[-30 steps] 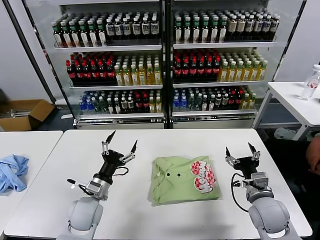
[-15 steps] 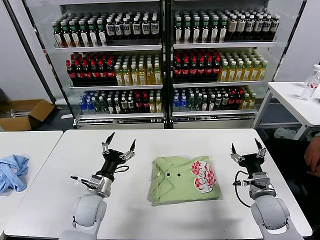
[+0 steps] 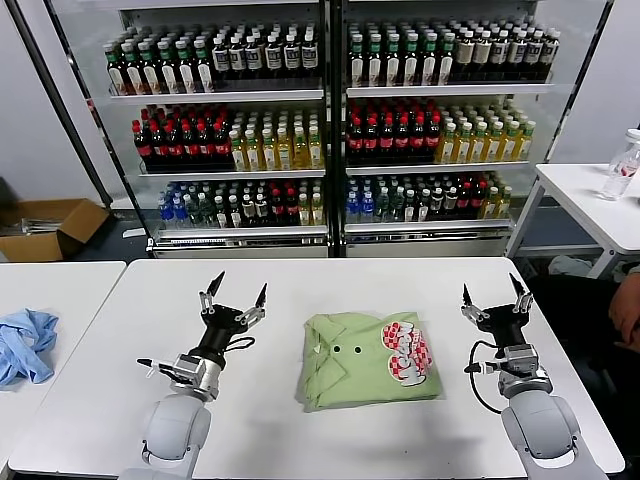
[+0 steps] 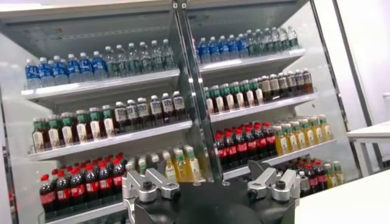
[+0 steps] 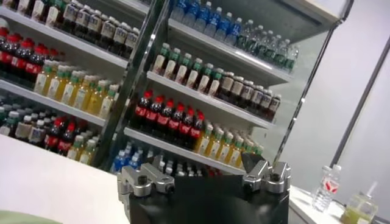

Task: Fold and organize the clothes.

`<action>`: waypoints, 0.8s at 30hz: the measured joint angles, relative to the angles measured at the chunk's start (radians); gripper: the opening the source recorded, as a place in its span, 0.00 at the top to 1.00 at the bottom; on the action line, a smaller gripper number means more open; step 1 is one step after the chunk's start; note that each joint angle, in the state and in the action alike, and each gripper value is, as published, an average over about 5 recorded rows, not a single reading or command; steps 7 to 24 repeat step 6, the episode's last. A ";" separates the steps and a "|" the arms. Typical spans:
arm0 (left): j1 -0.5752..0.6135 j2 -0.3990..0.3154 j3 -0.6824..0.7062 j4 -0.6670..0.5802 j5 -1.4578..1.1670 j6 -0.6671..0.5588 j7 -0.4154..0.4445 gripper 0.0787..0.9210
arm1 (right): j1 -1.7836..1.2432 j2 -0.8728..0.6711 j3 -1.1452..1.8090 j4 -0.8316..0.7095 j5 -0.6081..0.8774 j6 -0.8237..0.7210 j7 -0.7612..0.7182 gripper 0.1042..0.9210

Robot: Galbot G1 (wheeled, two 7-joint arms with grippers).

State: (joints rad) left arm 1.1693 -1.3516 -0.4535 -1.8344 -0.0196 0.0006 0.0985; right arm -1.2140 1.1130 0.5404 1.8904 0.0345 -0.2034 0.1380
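Note:
The light green shirt (image 3: 368,360) lies folded into a rectangle on the white table (image 3: 300,285), collar and two dark buttons to the left, red-and-white graphic to the right. My left gripper (image 3: 238,287) is open and empty, raised above the table to the left of the shirt, fingers pointing forward. My right gripper (image 3: 492,290) is open and empty, raised to the right of the shirt. Both wrist views look at the drinks cooler; a sliver of the shirt (image 5: 12,218) shows in the right wrist view. The left gripper (image 4: 207,182) and right gripper (image 5: 204,176) hold nothing.
A glass-door cooler (image 3: 330,120) full of bottles stands behind the table. A light blue cloth (image 3: 25,345) lies on a second table at the left. A side table (image 3: 590,195) with a bottle stands at the right. A cardboard box (image 3: 45,230) sits on the floor.
Both arms have drawn back from the shirt slightly; the left gripper came down and shifted a little left, the right gripper rose and moved right. The shirt has stayed put.

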 measured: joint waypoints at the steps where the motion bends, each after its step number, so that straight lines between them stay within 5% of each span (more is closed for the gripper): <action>1: 0.003 0.001 -0.002 -0.003 -0.001 0.000 0.000 0.12 | -0.002 -0.002 0.000 0.002 -0.002 -0.002 -0.001 0.12; 24: 0.013 -0.002 -0.009 -0.009 -0.003 -0.003 0.001 0.12 | -0.010 -0.004 0.001 0.007 -0.014 -0.004 -0.005 0.12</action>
